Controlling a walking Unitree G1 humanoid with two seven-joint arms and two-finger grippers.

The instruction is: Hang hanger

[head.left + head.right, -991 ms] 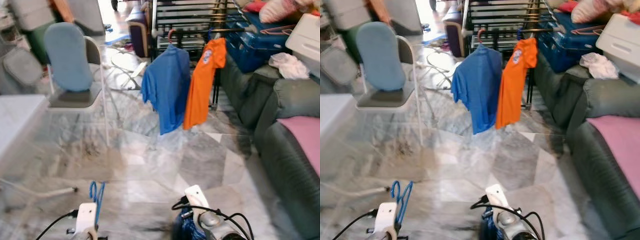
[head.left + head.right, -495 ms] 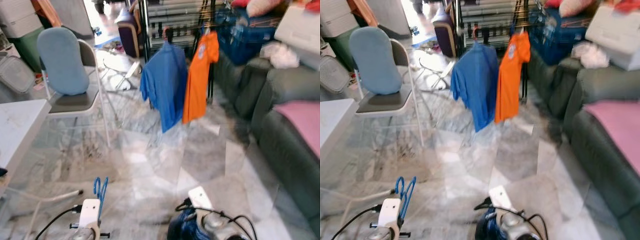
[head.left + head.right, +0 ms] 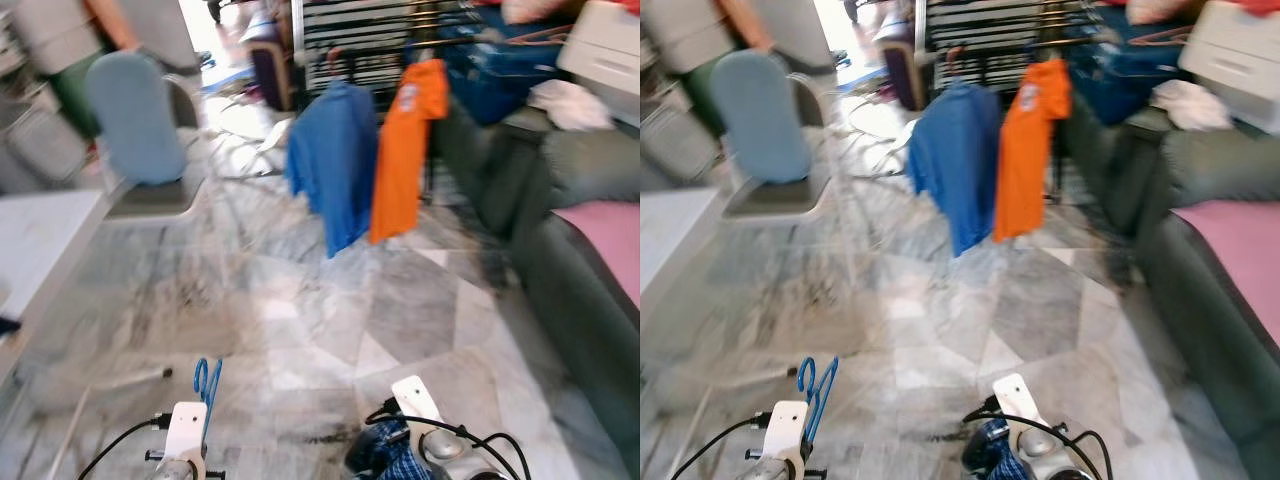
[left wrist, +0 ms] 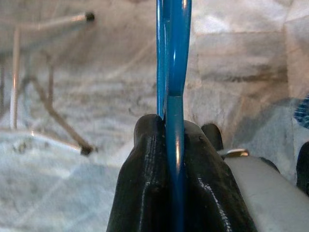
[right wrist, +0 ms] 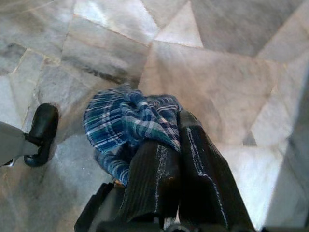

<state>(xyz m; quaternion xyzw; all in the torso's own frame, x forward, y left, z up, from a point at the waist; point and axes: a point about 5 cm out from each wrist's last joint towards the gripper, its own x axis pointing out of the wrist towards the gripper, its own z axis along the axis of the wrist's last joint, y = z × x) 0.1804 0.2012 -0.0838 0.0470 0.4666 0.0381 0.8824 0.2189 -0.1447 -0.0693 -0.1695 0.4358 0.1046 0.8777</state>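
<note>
Two grippers sit low at the 6 o'clock edge of the head views, over a marble floor (image 3: 300, 320). At 7 o'clock the left gripper (image 4: 175, 140) pinches a blue hanger (image 4: 174, 53) between its fingers (image 4: 145, 183); the hanger stands upright above the wrist and shows edge-on in the left wrist view. At 9 o'clock lies the corner of a white table (image 3: 40, 230). At 10 to 11 o'clock stands a chair (image 3: 135, 120) with a blue backrest, blurred. At 12 o'clock a drying rack (image 3: 380, 40) carries a blue shirt (image 3: 335, 160) and, just beside it toward 1 o'clock, an orange shirt (image 3: 405, 145). At 5 o'clock the right gripper (image 5: 175, 130) is pressed together on a bundle of blue plaid cloth (image 5: 128, 128), held above the floor. At 3 o'clock runs a dark sofa (image 3: 580, 300) with a pink cushion (image 3: 610, 235) on it.
</note>
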